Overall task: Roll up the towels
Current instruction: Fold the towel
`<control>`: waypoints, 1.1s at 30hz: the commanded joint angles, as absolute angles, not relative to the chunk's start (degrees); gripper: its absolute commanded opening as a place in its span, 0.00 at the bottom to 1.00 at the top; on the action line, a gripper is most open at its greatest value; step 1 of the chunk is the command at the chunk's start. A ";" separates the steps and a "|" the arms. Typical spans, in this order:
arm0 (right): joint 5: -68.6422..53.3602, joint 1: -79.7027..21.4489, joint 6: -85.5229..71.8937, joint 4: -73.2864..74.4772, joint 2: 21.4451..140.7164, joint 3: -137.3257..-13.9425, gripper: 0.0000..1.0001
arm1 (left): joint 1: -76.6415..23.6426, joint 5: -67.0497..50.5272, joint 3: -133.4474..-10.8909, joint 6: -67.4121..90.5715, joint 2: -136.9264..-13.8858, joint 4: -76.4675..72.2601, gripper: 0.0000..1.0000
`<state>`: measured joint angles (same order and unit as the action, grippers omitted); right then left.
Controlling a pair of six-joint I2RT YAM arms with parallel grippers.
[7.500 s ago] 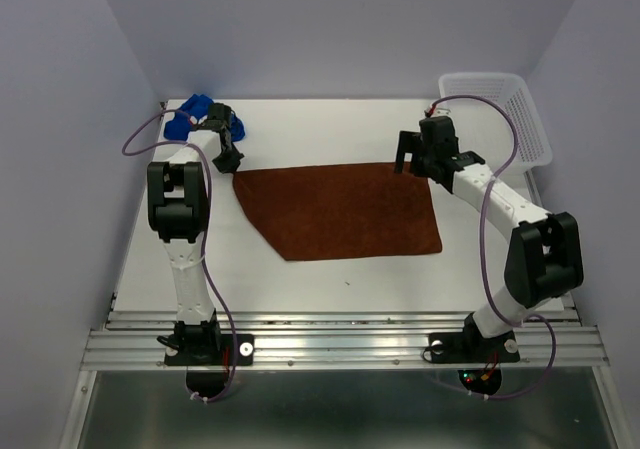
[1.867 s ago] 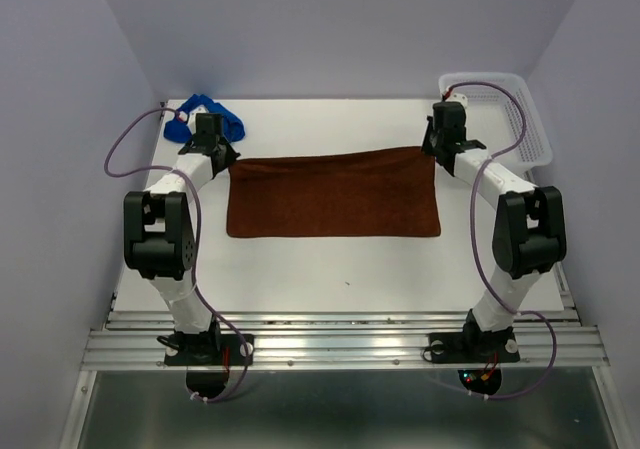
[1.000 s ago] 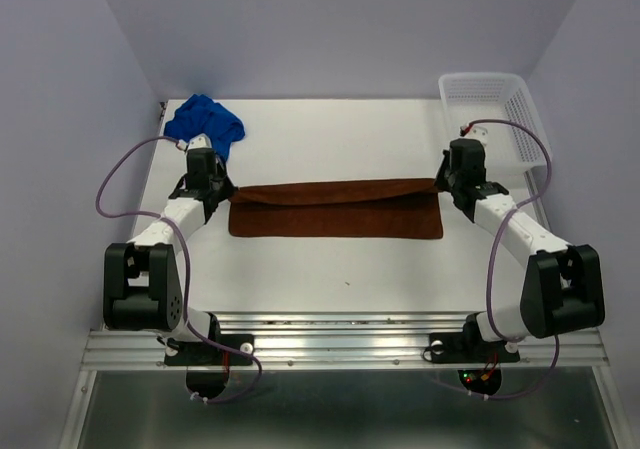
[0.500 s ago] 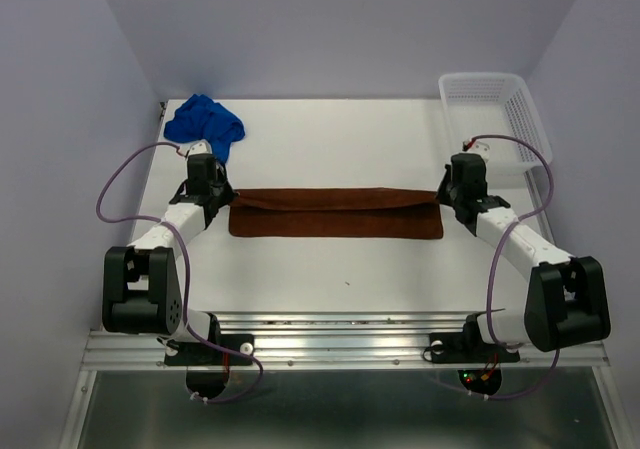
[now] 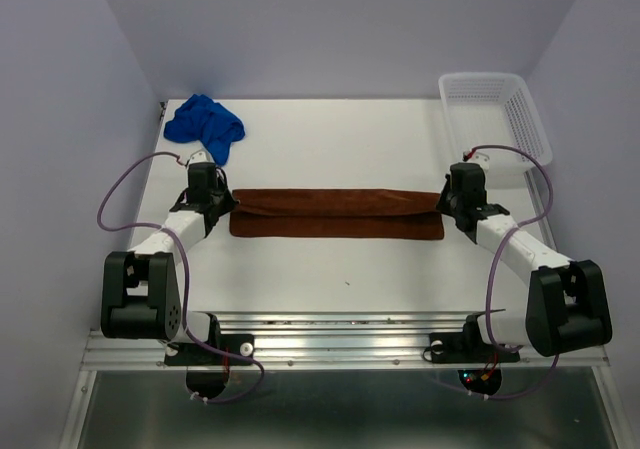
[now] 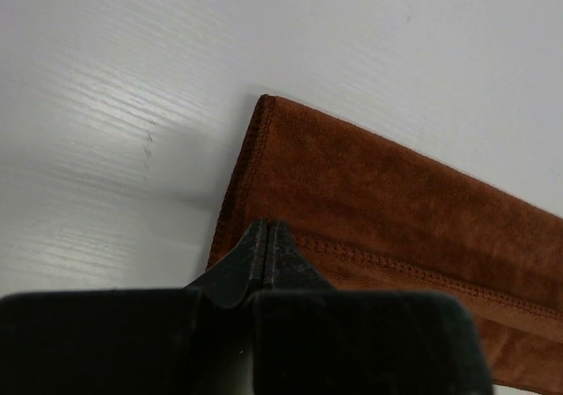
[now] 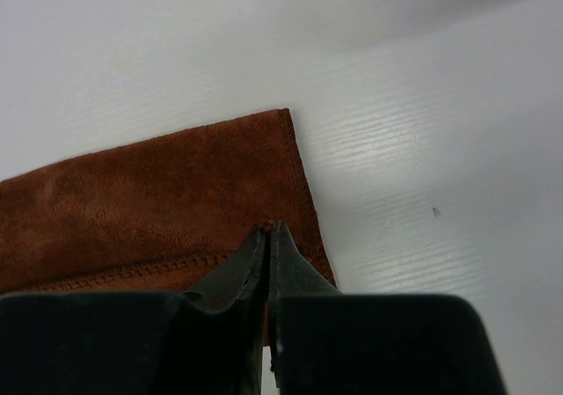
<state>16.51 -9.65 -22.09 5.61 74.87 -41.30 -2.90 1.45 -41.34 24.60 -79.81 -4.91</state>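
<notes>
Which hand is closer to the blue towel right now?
Left. The left hand is shut on the brown towel's left end, just in front of the blue towel. The right hand grips the brown towel's right end, far off, near the white basket.

Left arm [image 5: 170, 231] & right arm [image 5: 510, 247]: white link shells, chunky black joint housings, black base plates w/ red dot. Purple cable loops off each. Left gripper [image 6: 266, 230] & right gripper [image 7: 268, 230]: matte black, tapered fingers, blocky body. Both same build.
</notes>
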 commanded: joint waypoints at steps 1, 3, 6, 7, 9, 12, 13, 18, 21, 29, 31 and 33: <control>17.93 -9.14 -22.68 3.78 74.27 -40.43 0.02 | -2.99 0.88 -40.34 25.13 -79.63 -6.33 0.00; 18.02 -9.14 -22.85 3.87 74.36 -40.08 0.02 | -2.99 0.62 -39.82 25.31 -79.80 -6.33 0.00; 17.76 -9.14 -23.38 3.87 74.18 -39.20 0.03 | -2.99 0.88 -38.76 25.93 -79.72 -6.07 0.00; 17.67 -9.14 -23.55 3.87 74.09 -38.76 0.04 | -2.99 0.97 -38.50 26.10 -79.63 -6.06 0.00; 17.67 -9.14 -23.64 3.78 73.83 -38.41 0.04 | -2.99 0.97 -38.15 26.54 -79.37 -5.80 0.00; 17.75 -9.14 -23.91 3.87 74.00 -37.71 0.05 | -2.99 0.27 -37.62 27.07 -79.10 -5.45 0.00; 17.84 -9.14 -24.08 3.87 74.09 -37.53 0.06 | -2.99 0.35 -37.44 27.24 -79.10 -5.19 0.00; 18.37 -9.14 -25.31 4.04 73.22 -36.04 0.13 | -2.99 0.53 -36.74 28.47 -79.63 -3.96 0.00; 18.72 -9.14 -26.45 5.35 72.34 -35.42 0.25 | -2.99 1.31 -36.30 29.96 -79.54 -2.56 0.11; 22.93 -9.14 -31.81 16.50 68.03 -36.12 0.65 | -3.08 6.49 -30.67 40.16 -68.83 3.15 0.57; 25.66 -9.14 -33.56 19.59 66.28 -36.65 0.68 | -3.08 8.00 -31.72 41.13 -65.76 6.48 0.66; 25.66 -9.14 -34.36 22.14 64.96 -37.09 0.75 | -3.08 8.78 -32.78 43.05 -63.30 9.64 0.66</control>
